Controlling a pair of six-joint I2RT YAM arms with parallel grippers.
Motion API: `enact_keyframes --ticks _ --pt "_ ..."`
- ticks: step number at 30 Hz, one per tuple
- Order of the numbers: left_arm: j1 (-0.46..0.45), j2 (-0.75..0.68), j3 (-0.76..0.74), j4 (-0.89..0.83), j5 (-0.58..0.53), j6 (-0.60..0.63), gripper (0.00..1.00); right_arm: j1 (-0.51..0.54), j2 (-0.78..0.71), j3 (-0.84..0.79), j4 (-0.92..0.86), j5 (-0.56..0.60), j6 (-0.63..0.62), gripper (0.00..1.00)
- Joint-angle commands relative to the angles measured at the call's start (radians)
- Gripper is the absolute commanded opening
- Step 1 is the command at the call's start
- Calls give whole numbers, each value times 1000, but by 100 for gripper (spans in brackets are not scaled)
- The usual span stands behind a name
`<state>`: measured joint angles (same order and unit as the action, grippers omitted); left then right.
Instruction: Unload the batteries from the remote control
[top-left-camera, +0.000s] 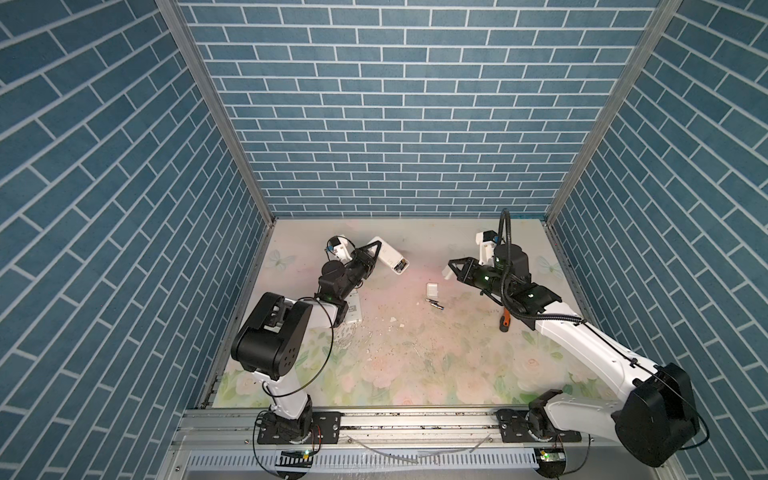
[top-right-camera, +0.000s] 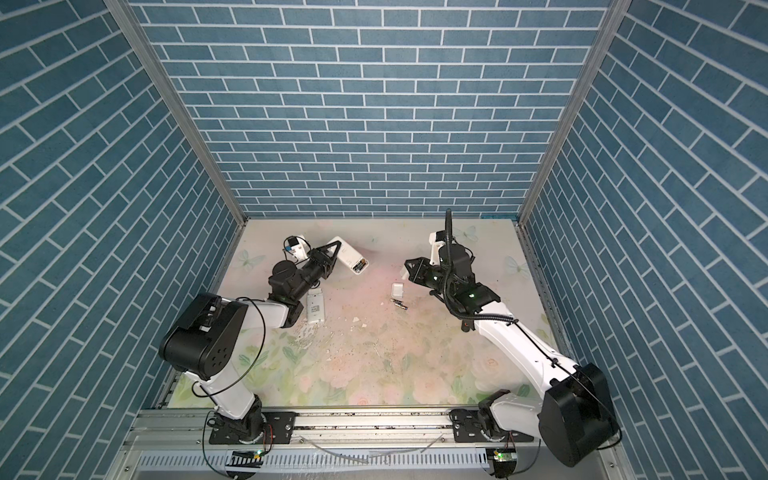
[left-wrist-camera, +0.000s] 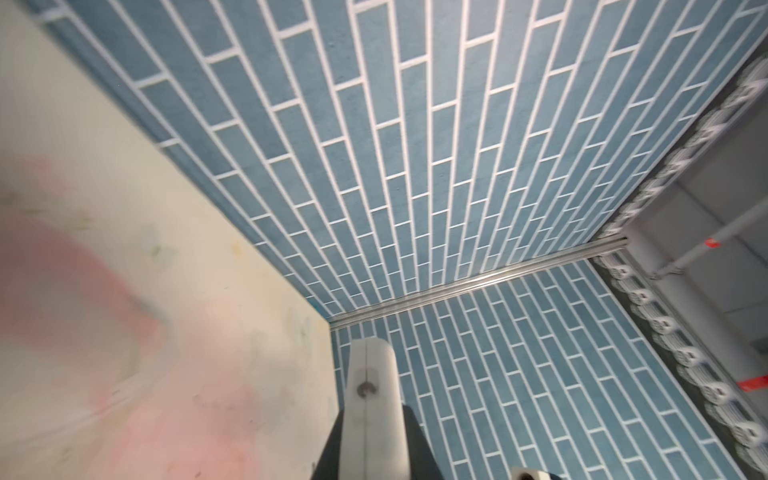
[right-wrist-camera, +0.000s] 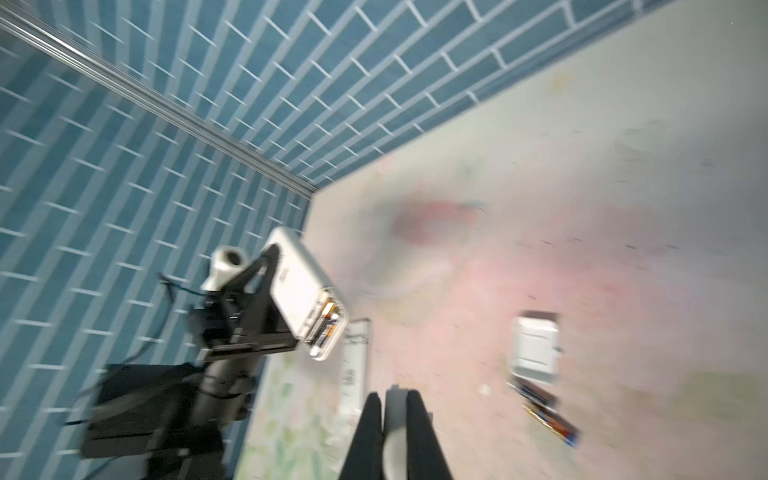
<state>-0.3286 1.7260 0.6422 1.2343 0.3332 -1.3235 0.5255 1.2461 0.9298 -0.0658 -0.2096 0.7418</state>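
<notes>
You were about halfway, I judged: two batteries (top-left-camera: 434, 303) lay on the table (top-left-camera: 415, 374) at six o'clock from a loose cover (top-left-camera: 433, 288). At ten o'clock from them your left gripper (top-left-camera: 374, 252) clasped the raised remote (top-left-camera: 392, 261), with two cells (right-wrist-camera: 326, 318) showing inside. Your right gripper (top-left-camera: 452, 267) pinched another cover (top-left-camera: 446, 273). Those cells remained to unload.

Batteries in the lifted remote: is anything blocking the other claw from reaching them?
Nothing visible. The remote, held by the left gripper, has its compartment uncovered and batteries exposed, with open space across to the right gripper. That gripper is shut on a white cover.
</notes>
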Motion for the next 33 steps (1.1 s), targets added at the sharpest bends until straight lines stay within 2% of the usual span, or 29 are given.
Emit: enact_keyframes --ticks 1,4,12,16,21,26,33 --pt "-59 -63 -82 14 -85 73 0 -8 52 81 -305 181 -221 0" --pt "-158 -83 -161 32 -207 98 0 -16 118 96 -342 277 -266 0" --pt "-495 -151 -285 -60 -702 166 0 -23 275 149 -439 543 -325 0" --pt "-627 -193 -289 -148 -907 201 0 -26 317 146 -428 581 -337 0" --pt "-760 -218 -267 -263 -1132 216 0 -31 370 154 -409 575 -341 0" --pt "-854 -172 -256 -281 -1282 203 0 -38 397 177 -395 545 -350 0" --pt "-900 -63 -276 -148 -1329 177 0 -39 424 199 -390 506 -349 1"
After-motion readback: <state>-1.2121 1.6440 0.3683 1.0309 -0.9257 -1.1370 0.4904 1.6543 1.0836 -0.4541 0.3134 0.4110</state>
